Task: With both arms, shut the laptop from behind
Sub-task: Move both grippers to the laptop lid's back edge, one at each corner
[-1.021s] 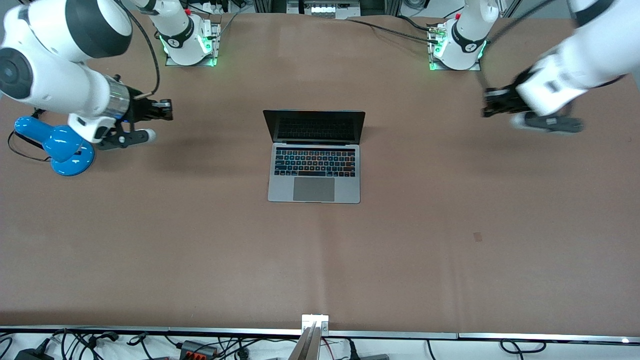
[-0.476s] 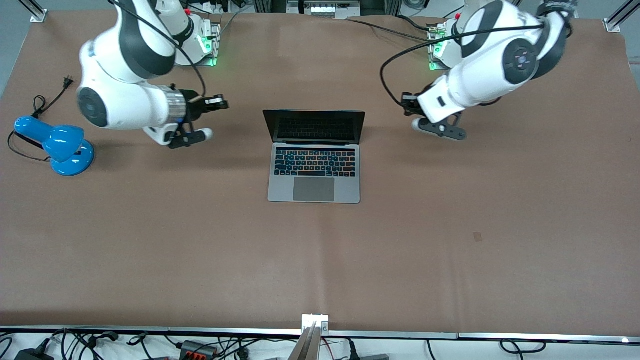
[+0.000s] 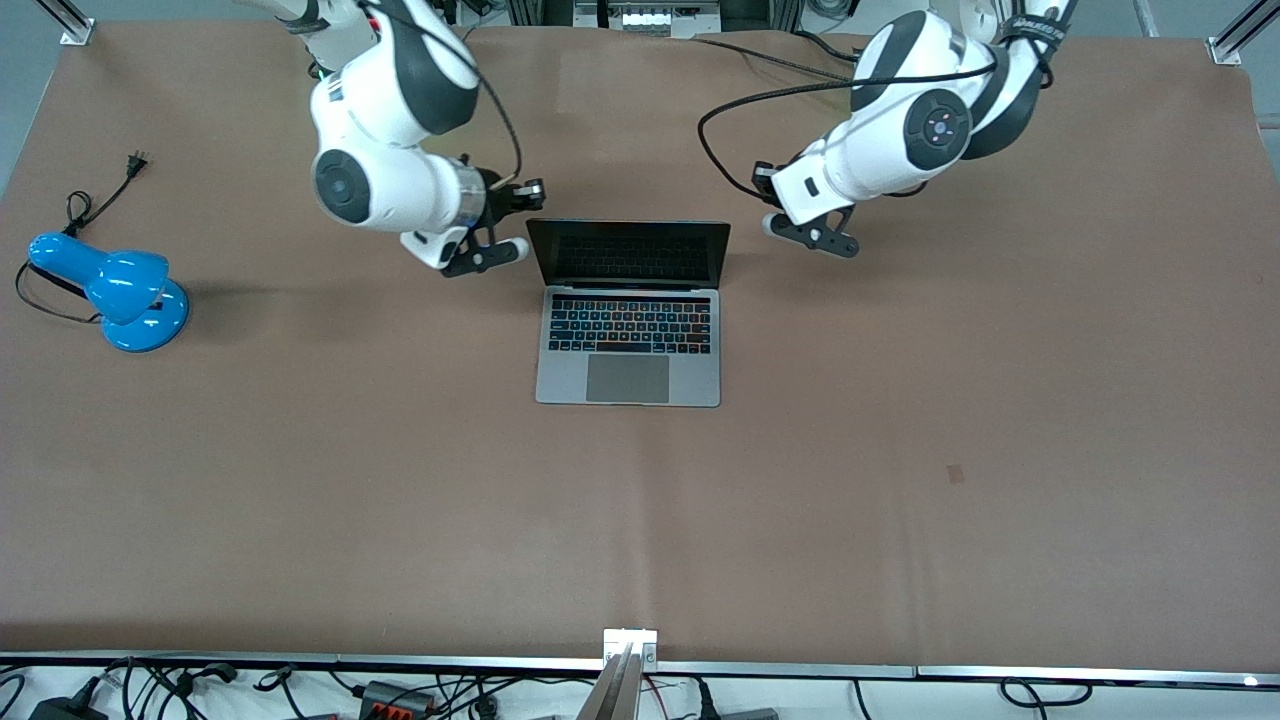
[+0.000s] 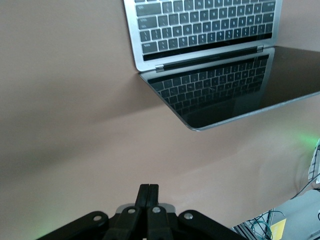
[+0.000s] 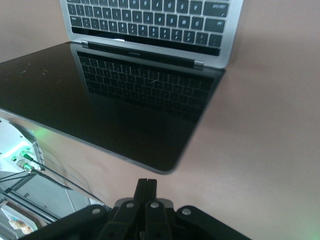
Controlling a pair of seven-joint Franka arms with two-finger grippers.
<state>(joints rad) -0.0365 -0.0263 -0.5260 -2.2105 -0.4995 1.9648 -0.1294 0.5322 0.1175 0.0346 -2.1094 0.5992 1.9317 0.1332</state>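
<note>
I have the laptop [image 3: 629, 312] open mid-bench [image 3: 900, 450], screen upright and facing the front camera. My left claw [image 3: 768, 200] and right claw [image 3: 528, 190] sit just beside the screen's two top corners, on the back side, so both can push the lid down evenly. Each claw has its fingers pressed together, holding nothing, which gives a blunt tip for pushing.

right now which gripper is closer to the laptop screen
The right gripper, shut, sits just beside the top corner of the laptop lid at the right arm's end. The left gripper, also shut, is over the table slightly farther off the lid's corner at the left arm's end.
</note>
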